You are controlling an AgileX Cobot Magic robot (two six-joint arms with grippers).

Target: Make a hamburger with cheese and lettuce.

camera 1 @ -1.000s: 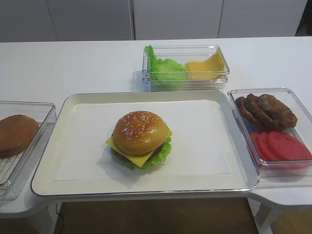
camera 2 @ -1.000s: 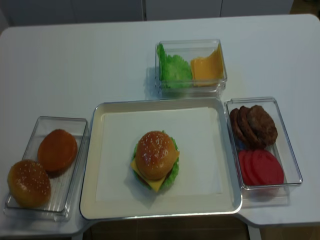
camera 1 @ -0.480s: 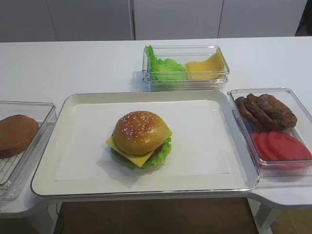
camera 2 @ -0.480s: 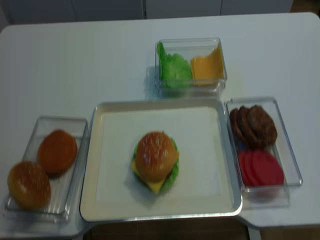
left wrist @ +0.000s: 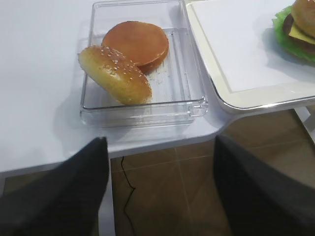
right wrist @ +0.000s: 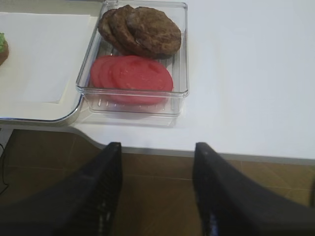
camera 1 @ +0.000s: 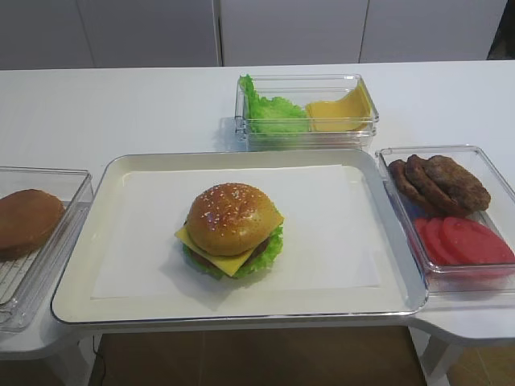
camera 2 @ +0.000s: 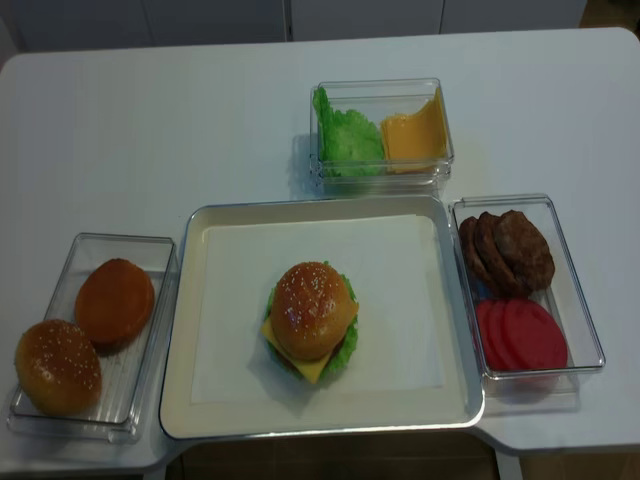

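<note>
One assembly: the hamburger (camera 1: 231, 230) stands complete on the white paper liner (camera 1: 322, 233) inside the tray (camera 1: 76, 281), at about the tray's middle.
Hamburger build: a sesame-seeded bun top sits over the cheese (camera 1: 234, 262), a brown patty and the lettuce (camera 1: 269, 249).
Cheese: yellow corners stick out from under the bun top toward the front and the right.
Lettuce: a frilly green rim shows around the base, mainly on the right side.
Left container (camera 2: 90, 335): a clear bin on the bench (camera 2: 150, 140), just beside the tray's left edge, holding a seeded bun half (camera 2: 57, 366) and a plain bun half (camera 2: 115, 300).
Rear container (camera 1: 306, 111): a clear bin behind the tray, with loose lettuce leaves at left and spare cheese slices at right.
Right container (camera 1: 447, 215): a clear bin beside the tray's right edge, with overlapping brown patties (camera 1: 438, 183) at the back and red tomato slices (camera 1: 463, 240) at the front.
Left gripper (left wrist: 160, 194): jaws wide apart, holding nothing, hanging off the bench's near edge in front of the bun bin.
Right gripper (right wrist: 157, 189): jaws apart, holding nothing, hanging off the bench edge in front of the patty bin.
</note>
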